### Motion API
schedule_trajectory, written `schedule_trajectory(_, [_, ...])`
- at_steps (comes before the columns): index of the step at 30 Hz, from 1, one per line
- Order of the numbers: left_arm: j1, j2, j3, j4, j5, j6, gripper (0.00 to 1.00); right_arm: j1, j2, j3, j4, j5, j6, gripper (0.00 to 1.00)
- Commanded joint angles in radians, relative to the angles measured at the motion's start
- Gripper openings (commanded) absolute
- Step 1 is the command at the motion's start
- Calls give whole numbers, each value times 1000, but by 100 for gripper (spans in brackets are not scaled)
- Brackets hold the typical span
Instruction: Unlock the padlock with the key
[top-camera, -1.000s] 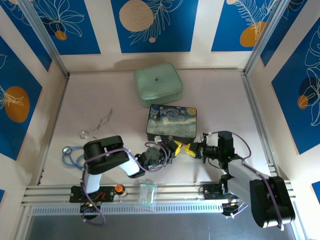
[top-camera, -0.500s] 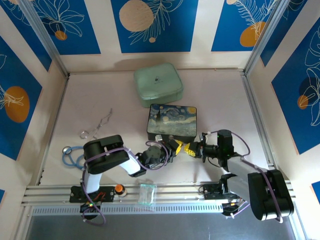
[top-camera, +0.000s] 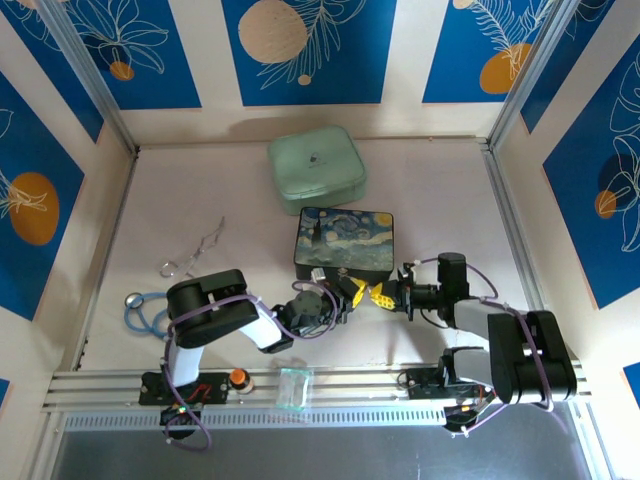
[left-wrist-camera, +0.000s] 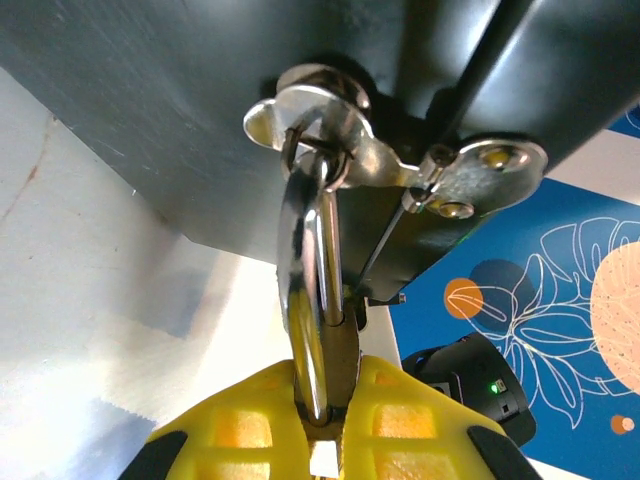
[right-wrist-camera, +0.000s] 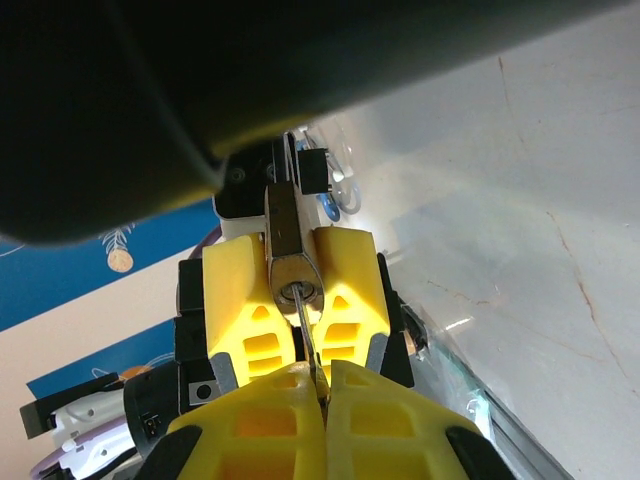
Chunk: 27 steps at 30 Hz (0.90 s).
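The small brass padlock (left-wrist-camera: 345, 345) hangs by its silvery shackle (left-wrist-camera: 312, 280) from the metal latch (left-wrist-camera: 320, 120) of the dark starry-night box (top-camera: 345, 243). My left gripper (left-wrist-camera: 328, 405) is shut on the padlock's body. In the right wrist view the padlock (right-wrist-camera: 292, 262) shows its keyhole end between the left gripper's yellow fingers (right-wrist-camera: 235, 290). The thin grey key (right-wrist-camera: 309, 338) runs from my right gripper (right-wrist-camera: 325, 395), shut on it, into the keyhole. From above, the left gripper (top-camera: 348, 293) and right gripper (top-camera: 386, 297) meet tip to tip in front of the box.
A mint-green case (top-camera: 316, 167) lies behind the box. At the left are a looped wire piece (top-camera: 195, 250) and a blue ring (top-camera: 145, 310). A clear plastic bag (top-camera: 294, 385) rests on the front rail. Patterned walls close in the table on three sides.
The right arm's wrist has shifted slightly towards the far side and its lower links have swung. Both grippers stay shut, key tip at the padlock.
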<state>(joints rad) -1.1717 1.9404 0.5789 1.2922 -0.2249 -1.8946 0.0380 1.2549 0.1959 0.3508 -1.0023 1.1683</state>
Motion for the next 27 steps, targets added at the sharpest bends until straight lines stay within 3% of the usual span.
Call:
schedule_trajectory(1, [-32,-34,33,116,151,28,0,-34,41,60,17,19,-74,0])
schedule_trajectory(5, [-31,-47,9,116,147,25,0,-87,64,86,0,-29,-105,0])
schedule_trajectory(13, [-31,-31,20,117,132,22,0,3,62,58,47,14,-64,0])
schedule_trajectory(20, [-33,-14,32,116,115,7,0,113,-56,-8,35,180,-26,0])
schedule_trajectory(27, [-40,-29,34,116,124,15,0,130,1,61,40,171,-48,0])
